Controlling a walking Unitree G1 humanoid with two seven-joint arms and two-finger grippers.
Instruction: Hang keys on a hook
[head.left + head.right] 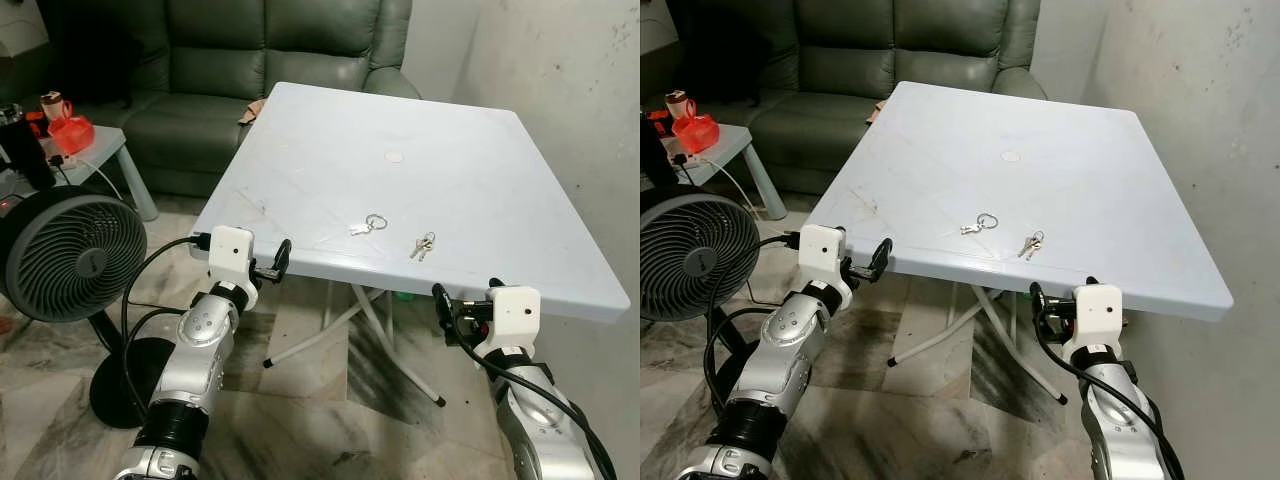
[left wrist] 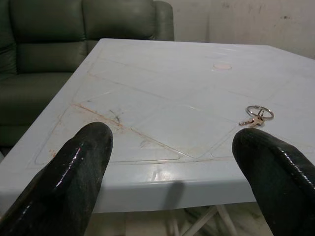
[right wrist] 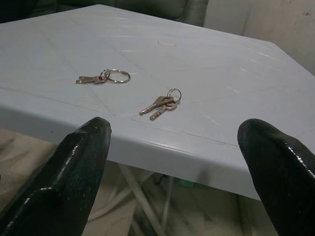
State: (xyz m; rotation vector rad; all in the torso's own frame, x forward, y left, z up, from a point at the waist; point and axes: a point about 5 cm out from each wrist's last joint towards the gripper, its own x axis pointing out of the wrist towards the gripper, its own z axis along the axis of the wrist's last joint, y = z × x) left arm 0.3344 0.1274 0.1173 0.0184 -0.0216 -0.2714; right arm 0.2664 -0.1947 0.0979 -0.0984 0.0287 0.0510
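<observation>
Two sets of keys lie near the front edge of the pale blue folding table. One is a single key on a large ring, the other a small bunch of keys just to its right. My left gripper hovers at the table's front left edge, open and holding nothing; the ringed key lies ahead of it. My right gripper is just in front of the table's front right edge, above table height, with the bunch ahead of it, open and holding nothing. In the right wrist view the bunch lies close ahead and the ringed key beyond it.
A grey standing fan is close on my left, with a cable running by my left arm. Behind the table stands a dark green sofa, and a small side table carries a red object. A bare wall bounds the right side.
</observation>
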